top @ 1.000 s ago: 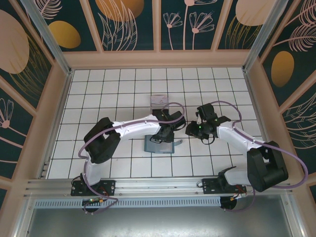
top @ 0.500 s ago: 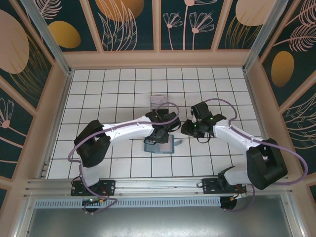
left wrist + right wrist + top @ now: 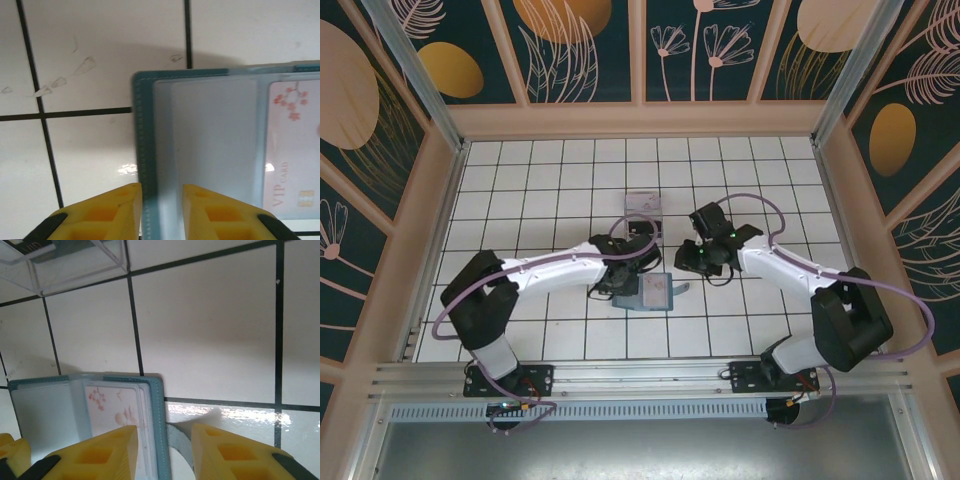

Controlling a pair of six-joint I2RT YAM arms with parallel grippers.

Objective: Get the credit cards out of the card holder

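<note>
The teal card holder (image 3: 642, 298) lies open and flat on the tiles. A pale credit card (image 3: 295, 150) with pink blossoms sits in its right half under a clear sleeve; the same card (image 3: 116, 402) shows in the right wrist view. My left gripper (image 3: 161, 192) points down over the holder's left edge (image 3: 139, 150), with a gap between the jaws, one finger over the tile and one over the sleeve. My right gripper (image 3: 165, 432) straddles the holder's right edge (image 3: 159, 430) the same way, jaws apart, above a grey tab (image 3: 177, 445). The dark card is in the clear plastic box behind the holder.
A clear plastic box (image 3: 643, 206) stands one tile behind the holder, also at the top left of the right wrist view (image 3: 65, 262). Both forearms converge over the middle of the white tiled floor (image 3: 520, 180), which has raised walls round it.
The left arm has swung left and its gripper has slid to the holder's left edge, uncovering the pale card. The right gripper has moved left to the holder's right edge.
</note>
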